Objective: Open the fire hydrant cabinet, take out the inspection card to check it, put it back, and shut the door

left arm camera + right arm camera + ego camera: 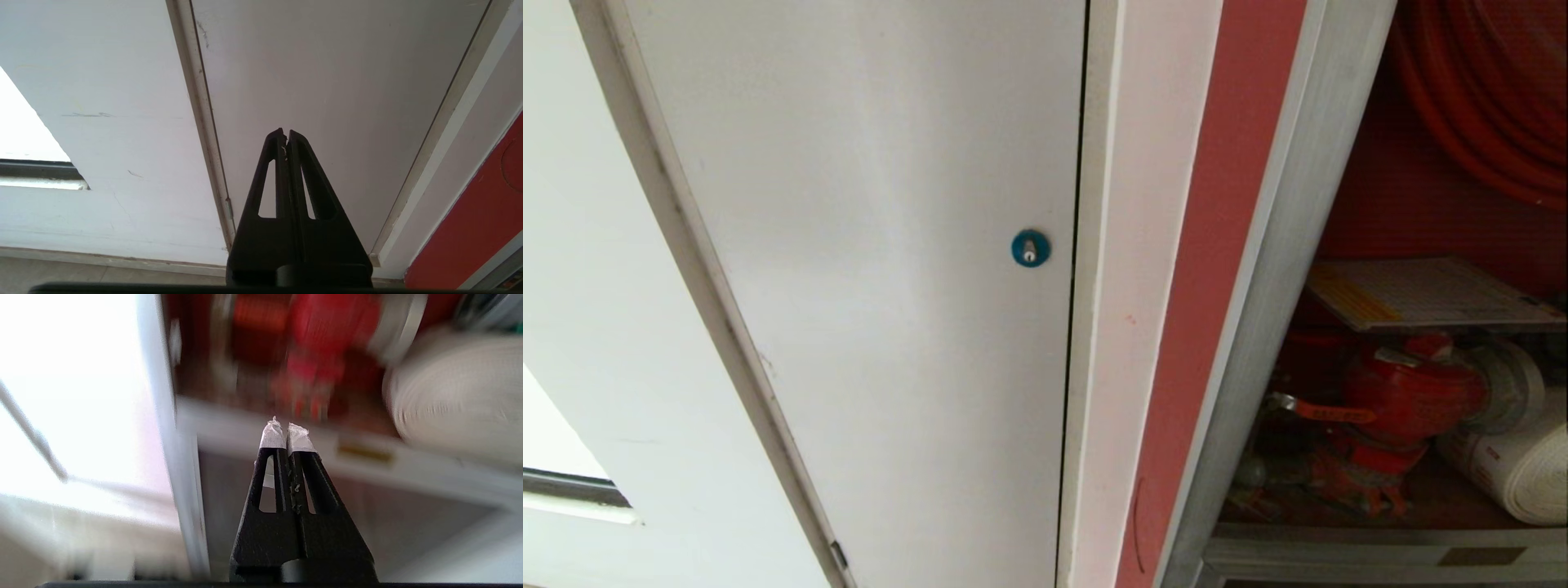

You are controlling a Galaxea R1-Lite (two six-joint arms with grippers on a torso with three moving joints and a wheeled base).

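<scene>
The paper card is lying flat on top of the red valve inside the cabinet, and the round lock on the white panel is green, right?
Not quite. In the head view the round lock on the white panel is blue, not green. The inspection card does lie flat above the red valve inside the cabinet.

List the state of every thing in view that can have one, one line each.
Cabinet: open, inside exposed.
Card: inside the cabinet, lying flat above the red valve.
Hose: rolled up, beside the valve.
White panel: closed, lock in place.
Left end effector: shut, empty, facing the white panel.
Right end effector: shut, empty, outside the cabinet.
</scene>
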